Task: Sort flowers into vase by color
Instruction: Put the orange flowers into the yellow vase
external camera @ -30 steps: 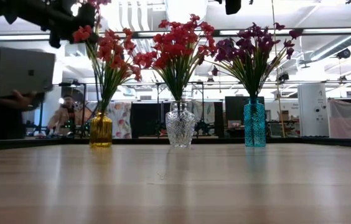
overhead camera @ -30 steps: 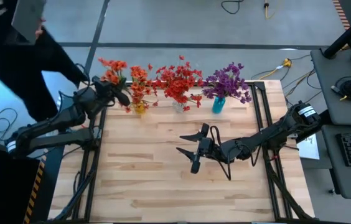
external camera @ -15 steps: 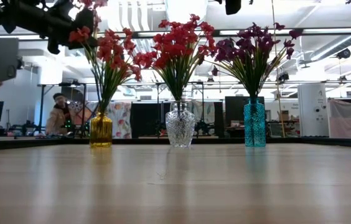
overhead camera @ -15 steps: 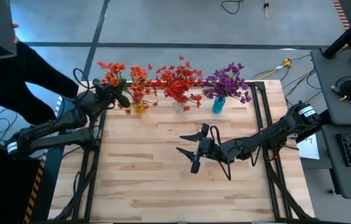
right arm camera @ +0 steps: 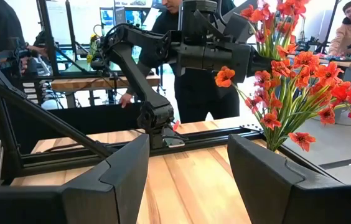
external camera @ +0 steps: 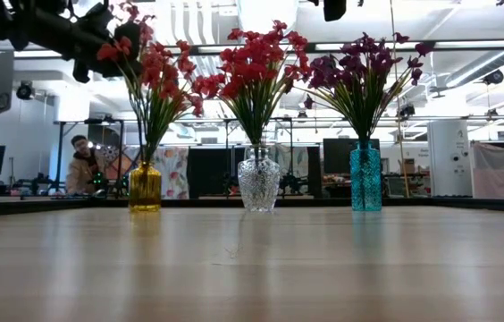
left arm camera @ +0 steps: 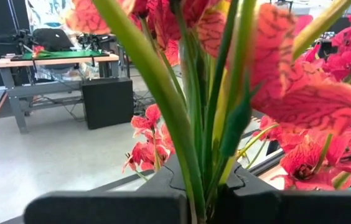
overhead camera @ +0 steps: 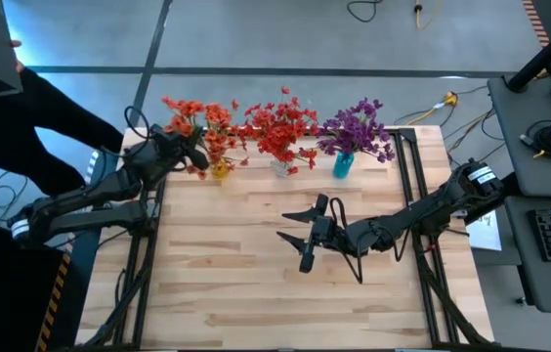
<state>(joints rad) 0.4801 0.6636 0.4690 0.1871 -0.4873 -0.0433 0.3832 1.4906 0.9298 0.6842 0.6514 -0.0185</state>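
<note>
Three vases in a row along the desk's far edge.

In the high view, the left vase (overhead camera: 219,170), middle vase (overhead camera: 281,166) and right vase (overhead camera: 342,163) stand side by side at upper centre, flowers (overhead camera: 280,127) in each; the left claw (overhead camera: 193,152) sits just left of them, the right claw (overhead camera: 300,235) mid-desk (overhead camera: 256,293).

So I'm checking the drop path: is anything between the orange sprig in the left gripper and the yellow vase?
Only the orange-red flowers already standing in the yellow vase. The left gripper, shut on the orange sprig, must thread the stem down through them.
</note>
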